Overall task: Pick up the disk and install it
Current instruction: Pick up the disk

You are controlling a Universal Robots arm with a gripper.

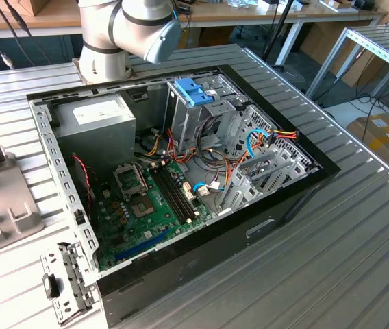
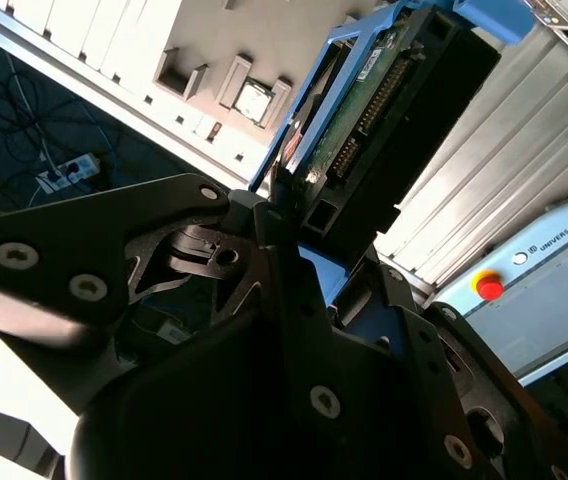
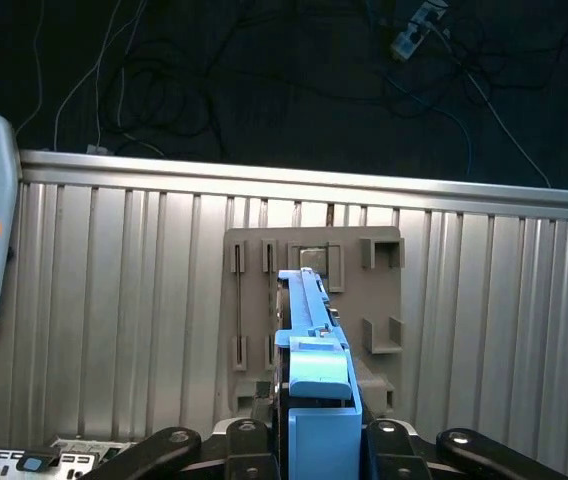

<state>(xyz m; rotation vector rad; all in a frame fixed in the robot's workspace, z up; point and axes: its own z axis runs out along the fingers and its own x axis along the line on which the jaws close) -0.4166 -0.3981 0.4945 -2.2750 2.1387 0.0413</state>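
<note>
- The disk [image 3: 319, 375], a flat grey-metal hard drive with light-blue plastic side rails, is clamped in the black two-finger gripper [image 3: 319, 445]. The jaws are closed narrowly against its two broad faces.
- In the first wrist view the disk shows edge-on. Its long axis runs straight out from between the jaws, away from the wrist, with one blue rail facing the camera.
- In the second wrist view the green circuit-board face of the disk [image 2: 364, 110] is bare. The black fingers [image 2: 276, 235] grip only the near end, so most of the length stands free beyond them.
- Past the free end lies a grey plastic slotted holder [image 3: 384, 290] on the ribbed silver metal table [image 3: 114, 300]. The disk appears clear of it, though contact at the far tip cannot be ruled out.
- In the exterior view what looks like the same holder [image 1: 3, 205] sits at the exterior view's left, well apart from the open black computer case [image 1: 201, 253].
- My judgement is that the tall metal cage [image 1: 181, 120] with its bright-blue tabbed bracket [image 1: 192, 90] is the destination, and the disk's long axis must line up with it.
</note>
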